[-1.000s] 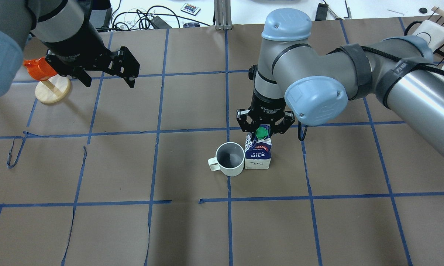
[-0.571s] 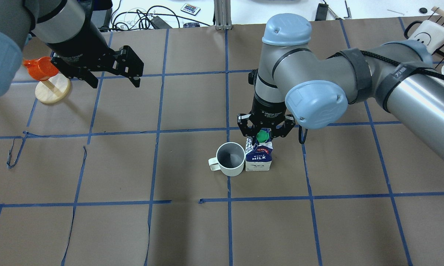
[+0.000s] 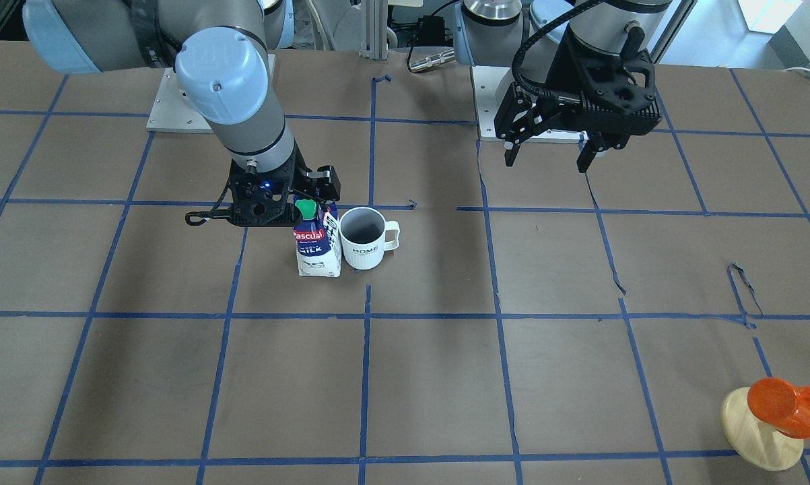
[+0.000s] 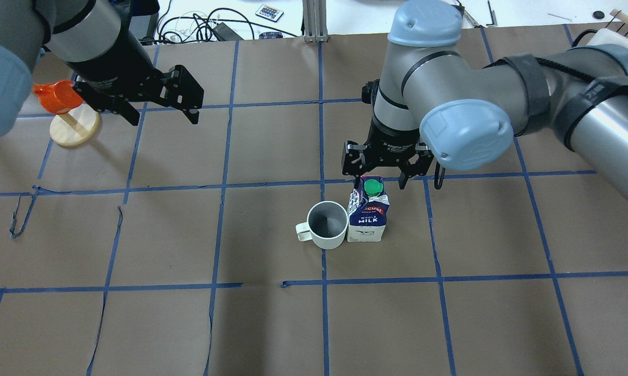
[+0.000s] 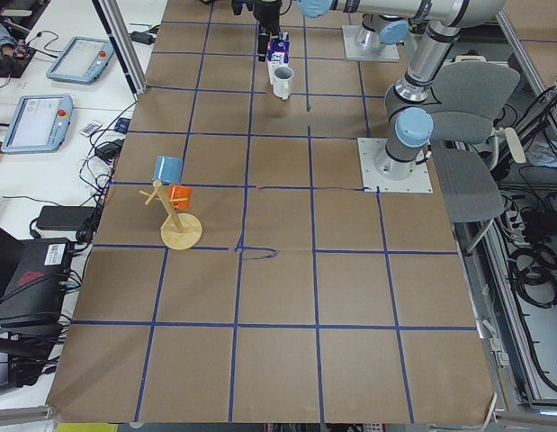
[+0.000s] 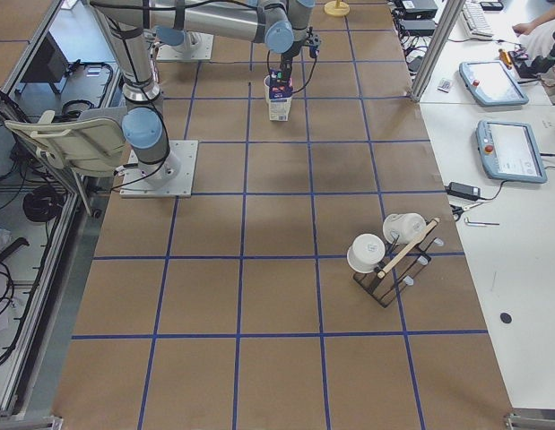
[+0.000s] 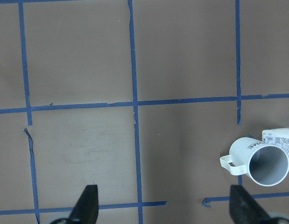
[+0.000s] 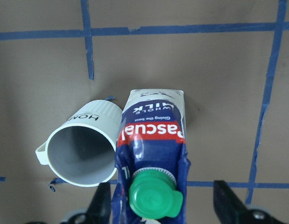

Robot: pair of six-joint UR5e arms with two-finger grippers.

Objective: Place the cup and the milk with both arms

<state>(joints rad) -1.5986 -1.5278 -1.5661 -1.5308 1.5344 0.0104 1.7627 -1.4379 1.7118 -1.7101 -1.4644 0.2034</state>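
The white ribbed cup (image 4: 327,224) stands upright near the table's middle, handle pointing to the view's left. The blue and white milk carton (image 4: 367,219) with a green cap stands upright against its right side. My right gripper (image 4: 381,175) is open and empty, hovering just above and behind the carton's top. In the right wrist view the carton (image 8: 153,121) and cup (image 8: 81,158) lie below the spread fingers (image 8: 102,203). My left gripper (image 4: 162,112) is open and empty, high over the far left. Its wrist view shows the cup (image 7: 258,161) at the right edge.
A wooden mug stand (image 4: 73,128) holding an orange cup (image 4: 55,96) stands at the far left, well beyond my left gripper. A rack with white mugs (image 6: 385,255) stands at the table's right end. Blue tape lines grid the brown table cover (image 4: 272,324).
My right gripper has risen and drawn back from around the carton's top, its jaws opening wider. The carton and cup stay put. My left gripper has shifted slightly right.
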